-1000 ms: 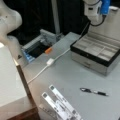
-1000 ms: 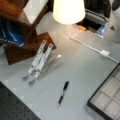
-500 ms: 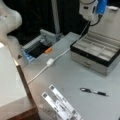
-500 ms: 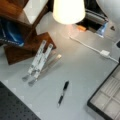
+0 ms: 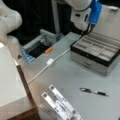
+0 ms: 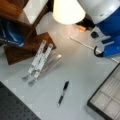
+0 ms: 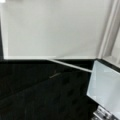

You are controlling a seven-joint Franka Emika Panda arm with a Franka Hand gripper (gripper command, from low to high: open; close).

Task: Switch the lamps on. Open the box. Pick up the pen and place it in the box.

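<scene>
Front view, table seen with the box at its right.
- Box (image 5: pixel 96 53): open, pale compartmented inside exposed, small latch on the near wall. Lid stands up behind the tray. Judged: the opening step is done, so the tray stands ready to receive.
- Pen (image 5: pixel 93 91): lies flat on the grey table (image 5: pixel 65 75), toward the view's bottom right, in front of the box and apart from it. Not yet picked up.
- Arm head (image 5: pixel 83 12): white and blue, above the box's far left corner, well clear of the pen. The gripper's fingers are not seen; how the jaws stand cannot be told, and nothing is seen held.
- White cable with inline switch (image 5: pixel 50 61): runs across the table left of the box.
- White flat strips (image 5: pixel 61 103): fanned at the view's bottom, left of the pen.

Front view, table seen from above.
- Lamp shade (image 6: pixel 68 10): glowing at the view's top. Judged: this lamp is on.
- Pen (image 6: pixel 63 93): bottom centre, alone on bare table, between the strips (image 6: pixel 40 62) and the box corner (image 6: pixel 106 98).
- Arm body (image 6: pixel 107 22): fills the top right, over the cable.

Wrist view.
- A pale surface above, dark ground below, a light panel at right; neither pen nor fingers identifiable.
</scene>
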